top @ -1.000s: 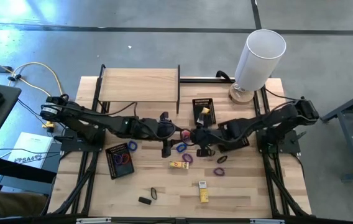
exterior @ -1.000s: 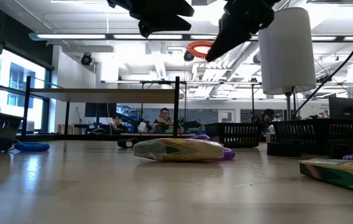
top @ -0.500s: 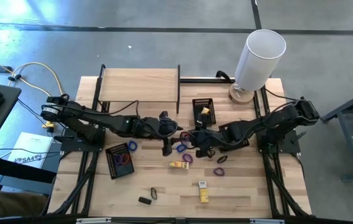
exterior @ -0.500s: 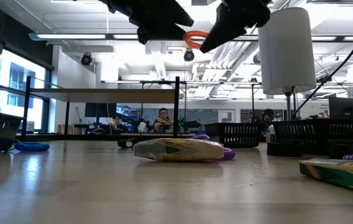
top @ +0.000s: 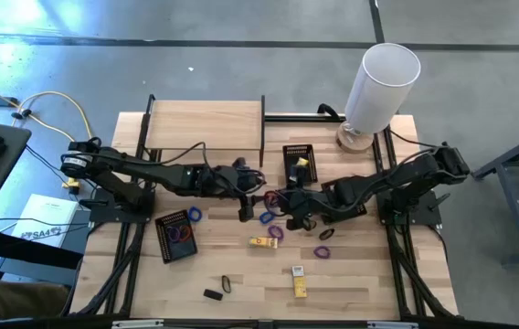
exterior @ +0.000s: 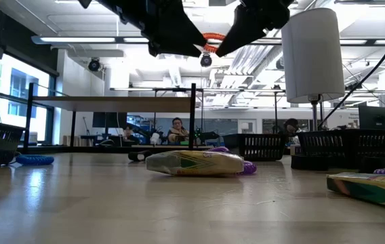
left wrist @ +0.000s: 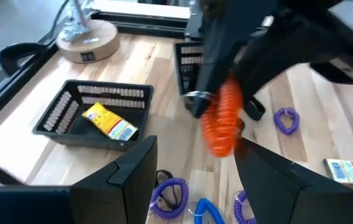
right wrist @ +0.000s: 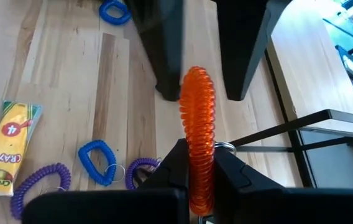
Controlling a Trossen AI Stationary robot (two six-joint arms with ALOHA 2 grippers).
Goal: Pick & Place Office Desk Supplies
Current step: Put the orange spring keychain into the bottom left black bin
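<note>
My right gripper is above the table's middle, shut on an orange coil loop, which also shows in the low view as the orange coil. My left gripper stands open facing it. Its two fingers are on either side of the coil's free end, and no touch shows. In the high view my left gripper and my right gripper nearly meet. On the table below lie blue loops, purple loops and a yellow crayon packet. My right gripper pinches the orange coil's near end between its two fingers, beside a small metal ring. The fingers come slanting down from the table's right side. The coil sticks out past the fingertips toward my left gripper, lifted clear of the table.
A black mesh tray holding a yellow packet stands behind the grippers, and another tray with loops is at the left. A raised wooden shelf and a tall white cylinder stand at the back. A yellow packet and black blocks lie near the front.
My left gripper has come down a little, its open fingers flanking the orange coil's free end. My right gripper has stayed in place, turning a little with the coil.
</note>
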